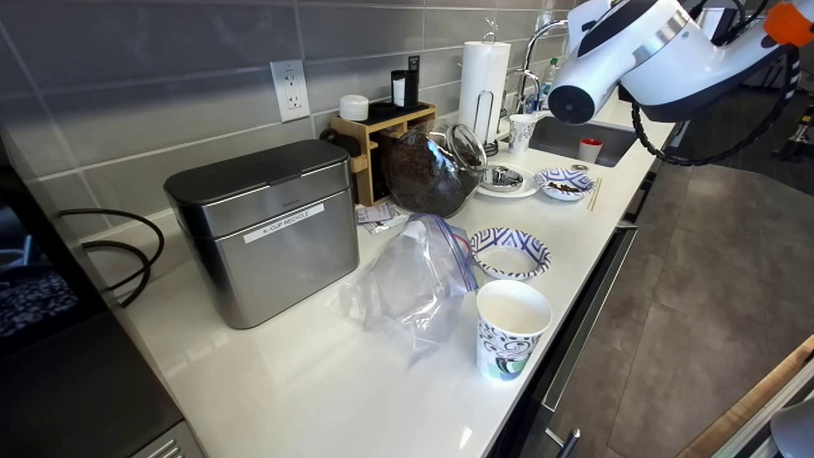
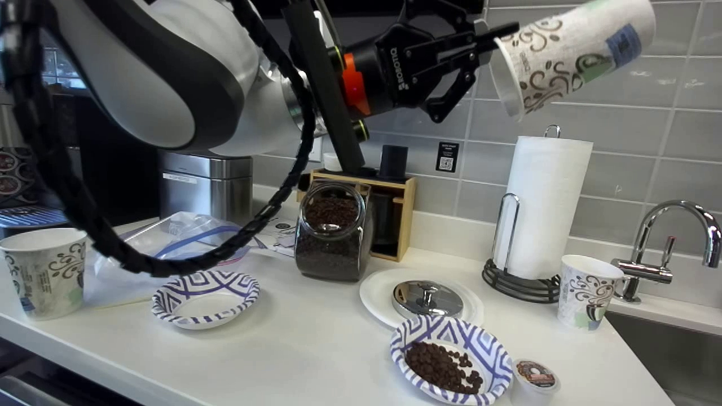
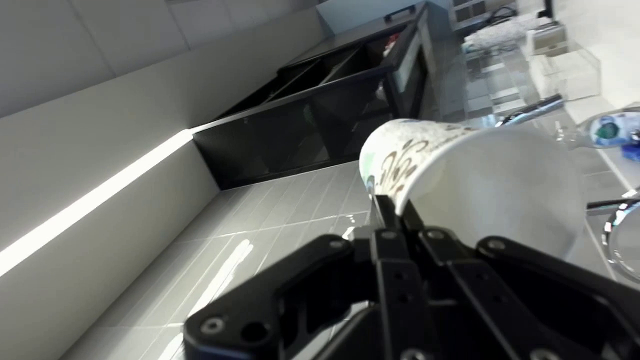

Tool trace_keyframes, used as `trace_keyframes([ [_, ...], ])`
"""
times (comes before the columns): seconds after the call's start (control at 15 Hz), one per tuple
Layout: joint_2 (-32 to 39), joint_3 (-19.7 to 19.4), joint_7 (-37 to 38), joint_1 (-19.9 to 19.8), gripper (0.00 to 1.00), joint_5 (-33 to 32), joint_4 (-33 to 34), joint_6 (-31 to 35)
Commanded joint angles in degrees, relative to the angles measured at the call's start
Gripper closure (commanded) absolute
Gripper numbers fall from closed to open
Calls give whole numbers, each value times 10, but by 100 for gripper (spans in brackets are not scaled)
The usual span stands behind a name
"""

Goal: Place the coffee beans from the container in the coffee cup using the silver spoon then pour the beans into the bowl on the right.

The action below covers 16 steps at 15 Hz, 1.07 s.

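Observation:
My gripper (image 2: 496,38) is shut on the rim of a white paper coffee cup (image 2: 581,53) with a brown swirl pattern, high above the counter. The cup lies tilted, mouth toward the lower left in that exterior view. In the wrist view one fingertip is outside the cup wall and one inside; the visible white interior (image 3: 500,190) shows no beans. Dark coffee beans (image 2: 431,363) lie in the blue-and-white bowl on the right (image 2: 486,361). The container, a glass jar (image 2: 333,262) of dark coffee, stands open in both exterior views. The silver spoon is out of view.
A similar bowl (image 2: 206,307) and a paper cup (image 2: 45,276) stand at the left, beside a plastic bag (image 1: 413,280). A plate (image 2: 375,293) holds the metal lid (image 2: 427,299). Paper towels (image 2: 544,208), another cup (image 2: 588,293) and a coffee pod (image 2: 535,380) are near the sink.

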Motion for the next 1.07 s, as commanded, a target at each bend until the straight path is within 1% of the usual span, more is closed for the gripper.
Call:
trace_keyframes([
  [0.0,-22,-22,14,-10,99,41,2,125],
  [0.33,-56,-65,0,-31,99,83,16,323],
  [0.47,-66,-83,-14,-38,99,105,24,406],
  [0.6,-71,-99,-44,-44,99,142,32,483],
  [0.8,-74,-120,-120,-52,99,225,44,591],
  [0.87,-72,-126,-152,-55,99,262,45,621],
  [1.0,-65,-134,-237,-58,99,359,43,660],
])
